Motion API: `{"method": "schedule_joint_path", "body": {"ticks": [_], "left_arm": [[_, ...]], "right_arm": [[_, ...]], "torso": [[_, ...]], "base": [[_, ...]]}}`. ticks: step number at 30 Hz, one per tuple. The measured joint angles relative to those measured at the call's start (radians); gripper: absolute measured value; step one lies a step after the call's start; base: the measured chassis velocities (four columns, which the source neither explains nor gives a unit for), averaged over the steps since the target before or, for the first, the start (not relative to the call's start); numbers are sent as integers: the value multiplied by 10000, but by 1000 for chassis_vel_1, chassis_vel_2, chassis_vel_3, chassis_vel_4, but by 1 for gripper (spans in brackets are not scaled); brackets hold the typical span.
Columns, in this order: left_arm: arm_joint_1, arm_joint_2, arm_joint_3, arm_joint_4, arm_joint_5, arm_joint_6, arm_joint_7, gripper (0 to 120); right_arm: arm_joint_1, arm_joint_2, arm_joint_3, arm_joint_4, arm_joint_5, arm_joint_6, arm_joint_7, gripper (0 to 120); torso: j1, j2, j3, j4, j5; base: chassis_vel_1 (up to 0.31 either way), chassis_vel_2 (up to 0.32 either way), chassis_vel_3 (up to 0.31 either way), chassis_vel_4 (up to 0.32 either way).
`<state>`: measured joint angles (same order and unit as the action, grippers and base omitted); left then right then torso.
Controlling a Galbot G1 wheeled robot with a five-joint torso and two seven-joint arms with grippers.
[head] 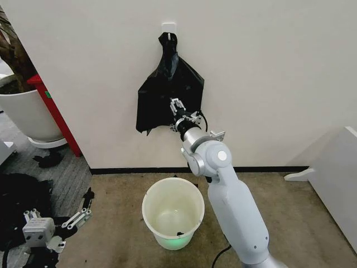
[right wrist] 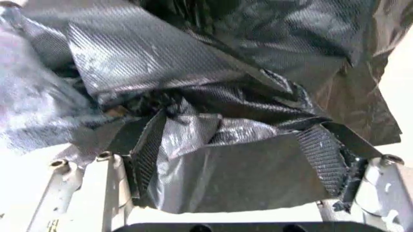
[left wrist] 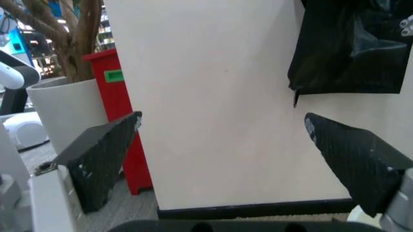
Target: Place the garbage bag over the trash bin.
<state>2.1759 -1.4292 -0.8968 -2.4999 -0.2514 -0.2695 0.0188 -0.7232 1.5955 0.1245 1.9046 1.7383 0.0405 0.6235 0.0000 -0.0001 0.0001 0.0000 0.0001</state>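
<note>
A: Right wrist view: was the right gripper on the bag?

B: Its spread fingers straddled a fold, not yet clamped. I'd have pushed deeper before closing. The bin sat below it; the left gripper idled open.

Head camera looks down from above at the wall and floor. Left wrist camera sits low, facing that wall from farther back. Right wrist camera is pressed right up to the garbage bag, which all three share.
</note>
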Motion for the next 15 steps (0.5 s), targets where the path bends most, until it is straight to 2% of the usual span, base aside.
{"method": "schedule_joint_path", "body": {"ticks": [8, 15], "left_arm": [[-3, -24, 11, 0, 41, -30, 22, 100], [18, -26, 10, 0, 70, -36, 39, 100]], "right_arm": [[-745, -277, 84, 752, 140, -6, 17, 70], [-684, -297, 249, 668, 292, -10, 8, 70]], "torso": [[0, 1, -2, -1, 1], [0, 1, -2, -1, 0]], "base": [[0, 0, 0, 0], [0, 0, 0, 0]]}}
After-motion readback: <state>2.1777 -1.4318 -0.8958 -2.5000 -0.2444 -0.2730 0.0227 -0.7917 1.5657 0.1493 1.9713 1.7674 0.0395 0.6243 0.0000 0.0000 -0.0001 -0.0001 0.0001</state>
